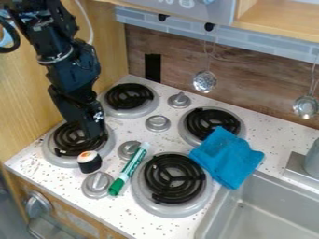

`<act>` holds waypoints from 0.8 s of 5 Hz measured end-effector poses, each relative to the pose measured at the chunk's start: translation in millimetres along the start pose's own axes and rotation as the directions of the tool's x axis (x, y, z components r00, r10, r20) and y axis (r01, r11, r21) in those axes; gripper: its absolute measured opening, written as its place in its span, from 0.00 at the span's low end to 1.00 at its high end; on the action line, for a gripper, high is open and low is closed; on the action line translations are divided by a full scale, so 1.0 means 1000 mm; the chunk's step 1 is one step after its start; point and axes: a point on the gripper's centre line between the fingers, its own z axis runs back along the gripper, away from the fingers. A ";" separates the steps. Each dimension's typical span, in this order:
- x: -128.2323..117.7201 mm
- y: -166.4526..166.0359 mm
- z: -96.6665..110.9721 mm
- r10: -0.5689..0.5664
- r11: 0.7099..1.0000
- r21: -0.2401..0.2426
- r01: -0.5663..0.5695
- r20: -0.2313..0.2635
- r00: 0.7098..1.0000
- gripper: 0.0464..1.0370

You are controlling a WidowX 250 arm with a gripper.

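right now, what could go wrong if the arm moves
The gripper hangs low by the sushi roll, so a small swing might topple it. The green marker lies loose beside a burner and could roll if nudged. The blue cloth reaches the sink's edge and might slide in.

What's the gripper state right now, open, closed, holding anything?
Gripper: can't tell open or closed; no held object visible. It's over the burner at picture left, near the sushi roll.
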 end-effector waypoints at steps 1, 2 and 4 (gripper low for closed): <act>-0.003 -0.002 -0.006 0.005 1.000 -0.012 -0.006 -0.020 1.000 0.96; 0.000 0.011 -0.033 0.151 0.988 -0.007 -0.152 -0.086 0.985 0.96; 0.011 0.032 -0.066 0.292 0.957 0.042 -0.289 -0.128 0.948 0.96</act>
